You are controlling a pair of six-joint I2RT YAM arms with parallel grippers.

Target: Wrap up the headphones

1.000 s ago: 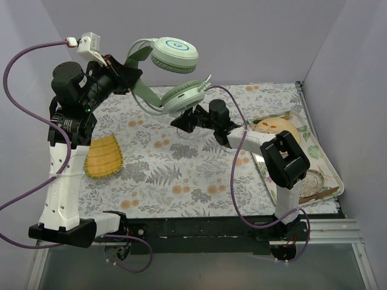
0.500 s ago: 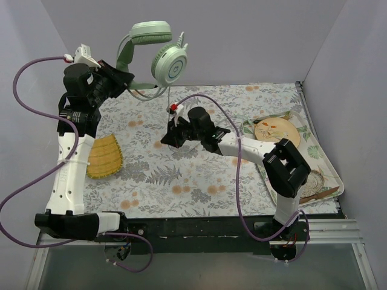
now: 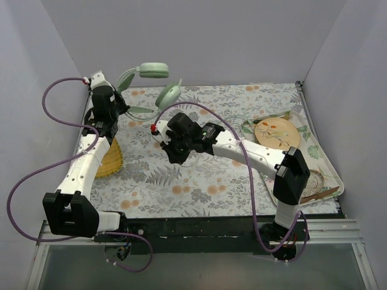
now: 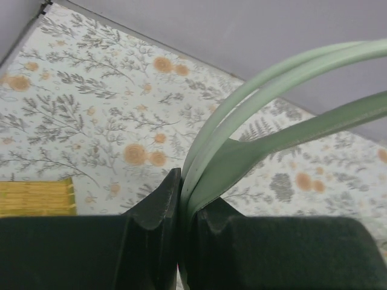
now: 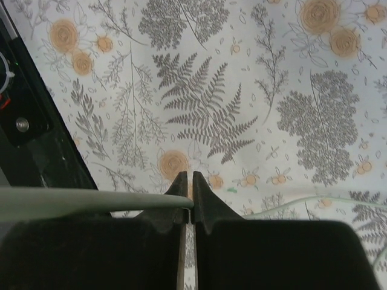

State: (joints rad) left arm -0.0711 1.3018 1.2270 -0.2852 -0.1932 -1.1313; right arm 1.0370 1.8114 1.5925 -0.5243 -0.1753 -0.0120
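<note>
The pale mint-green headphones (image 3: 152,70) hang in the air over the table's back left. One cup is up by the wall and the other cup (image 3: 169,95) sits lower. My left gripper (image 3: 125,109) is shut on the headband (image 4: 254,145), which crosses the upper right of its wrist view; the jaws (image 4: 184,199) pinch the band edge-on. My right gripper (image 3: 175,154) is low over the middle of the cloth, shut on the thin pale cable (image 5: 91,199). The cable runs left from the jaws (image 5: 192,202) and shows again over the cloth to the right.
A floral cloth (image 3: 199,175) covers the table. A yellow woven mat (image 3: 109,162) lies at the left, beneath my left arm. A patterned tray (image 3: 326,166) with an orange plate (image 3: 275,132) stands at the right. Grey walls close the back and sides.
My left arm has swung the headphones down and back toward the back left corner. My right gripper has moved nearer along the cloth.
</note>
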